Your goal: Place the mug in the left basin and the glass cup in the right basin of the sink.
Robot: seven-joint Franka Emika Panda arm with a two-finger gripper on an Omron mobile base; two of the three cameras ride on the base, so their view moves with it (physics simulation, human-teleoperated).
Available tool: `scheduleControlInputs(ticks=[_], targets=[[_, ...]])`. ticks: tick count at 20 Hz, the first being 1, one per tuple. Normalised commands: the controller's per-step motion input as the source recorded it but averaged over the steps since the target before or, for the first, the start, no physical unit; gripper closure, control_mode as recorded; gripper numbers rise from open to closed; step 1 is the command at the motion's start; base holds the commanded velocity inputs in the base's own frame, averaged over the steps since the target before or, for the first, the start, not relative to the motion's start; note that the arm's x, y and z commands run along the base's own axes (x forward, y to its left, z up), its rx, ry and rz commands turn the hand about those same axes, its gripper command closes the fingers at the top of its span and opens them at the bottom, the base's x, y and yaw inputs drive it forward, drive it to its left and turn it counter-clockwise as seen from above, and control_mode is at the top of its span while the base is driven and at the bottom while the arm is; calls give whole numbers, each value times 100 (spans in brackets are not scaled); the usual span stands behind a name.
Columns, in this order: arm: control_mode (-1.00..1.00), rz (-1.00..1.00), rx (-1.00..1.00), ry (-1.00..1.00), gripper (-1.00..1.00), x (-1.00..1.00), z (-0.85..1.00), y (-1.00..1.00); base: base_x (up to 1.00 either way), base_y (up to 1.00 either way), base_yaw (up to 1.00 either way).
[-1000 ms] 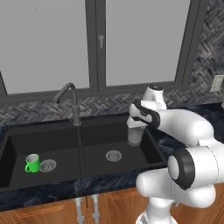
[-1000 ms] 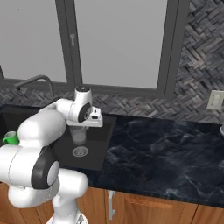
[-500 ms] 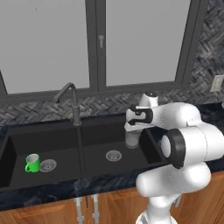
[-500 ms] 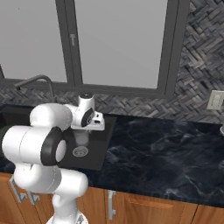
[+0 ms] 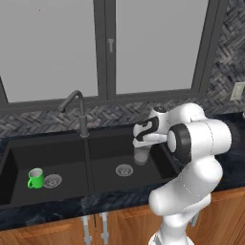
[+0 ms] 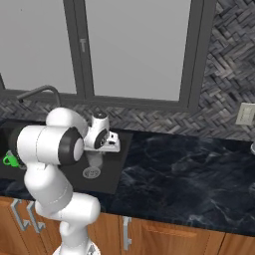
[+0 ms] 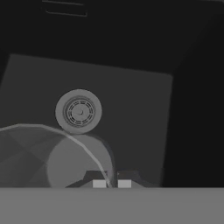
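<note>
From the left base view I see my gripper [image 5: 141,146] pinching the rim of the clear handleless glass cup [image 5: 141,156] over the black right basin [image 5: 107,155], right of its round metal drain [image 5: 124,170].

Right base view: the bright green mug [image 6: 8,160] sits far left of that drain [image 6: 91,172].

Hand view: the cup's rim [image 7: 65,135] lies below the drain [image 7: 78,111].

I see the small bright green mug [image 5: 35,178] standing upright in the black sink's [image 5: 72,143] left basin [image 5: 24,158] beside its drain, and the clear glass cup [image 5: 141,156] held upright over the right basin [image 5: 115,153].
</note>
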Motion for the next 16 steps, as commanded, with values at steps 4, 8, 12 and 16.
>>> scheduleControlInputs(ticks=[4, 8, 12, 16], targets=[[-100, 0, 0, 0, 100, 17, -36, 0, 0, 0, 0], [-100, 0, 0, 0, 100, 10, -29, 0, 0, 0, 0], [-100, 0, 0, 0, 100, 12, -29, 0, 0, 0, 0], [-100, 0, 0, 0, 100, 12, -26, 0, 0, 0, 0]])
